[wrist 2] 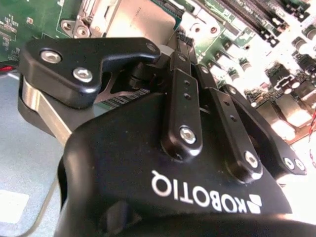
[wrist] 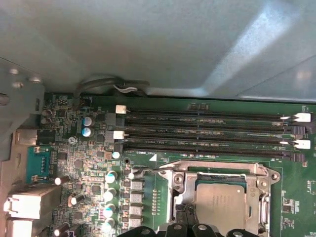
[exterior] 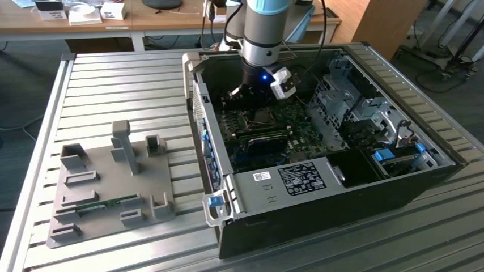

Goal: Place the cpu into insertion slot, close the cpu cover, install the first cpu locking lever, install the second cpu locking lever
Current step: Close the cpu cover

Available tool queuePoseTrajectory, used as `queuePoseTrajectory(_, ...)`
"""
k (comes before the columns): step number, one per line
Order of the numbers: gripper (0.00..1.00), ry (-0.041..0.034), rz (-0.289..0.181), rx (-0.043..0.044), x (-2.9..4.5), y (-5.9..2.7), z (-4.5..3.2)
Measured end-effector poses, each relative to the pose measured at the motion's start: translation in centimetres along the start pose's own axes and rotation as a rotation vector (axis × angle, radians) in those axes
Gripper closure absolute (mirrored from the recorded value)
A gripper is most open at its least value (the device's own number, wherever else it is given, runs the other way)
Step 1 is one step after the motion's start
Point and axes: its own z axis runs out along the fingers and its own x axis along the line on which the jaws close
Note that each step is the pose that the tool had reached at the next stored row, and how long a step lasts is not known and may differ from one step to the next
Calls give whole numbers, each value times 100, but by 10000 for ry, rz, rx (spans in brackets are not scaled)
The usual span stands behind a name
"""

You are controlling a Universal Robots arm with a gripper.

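Inside an open computer case (exterior: 318, 187) lying on its side on a ribbed metal desk (exterior: 113, 85), a robot arm reaches straight down to the green circuit board (wrist: 64, 163). The black end effector (wrist 2: 174, 44) hangs just beside the socket (exterior: 263, 117), its two fingers (wrist 2: 180, 74) drawn together with no gap showing and nothing visibly held between them.

In the first wrist view, the chip (wrist: 222, 205), a small square with a dull silvery top, sits flat in the socket. The cover plate (wrist: 185, 190), a thin silvery frame, appears to lie down around it, so the chip shows through the square cut-out. A thin wire lever (wrist: 148, 170) runs along the edge of the frame nearest the long black memory slots (wrist: 207, 129); whether it is latched cannot be told.

The chip is probably very light and stiff, but delicate. It is best touched only by its edges or pressed gently on its metal top, because the socket contacts beneath are likely to bend easily. The cover plate looks like thin sheet metal, best pushed on its flat rim. The lever is likely springy and slick, so the hold belongs at its free end.

On the exterior view's left, a grey holder tray (exterior: 106, 192) rests on the desk, well apart from the case.
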Motion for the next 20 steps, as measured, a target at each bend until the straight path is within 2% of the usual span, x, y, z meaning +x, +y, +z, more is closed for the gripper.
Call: queuePoseTrajectory(20, 89, 0, 2, 0, 8, 20, 8)
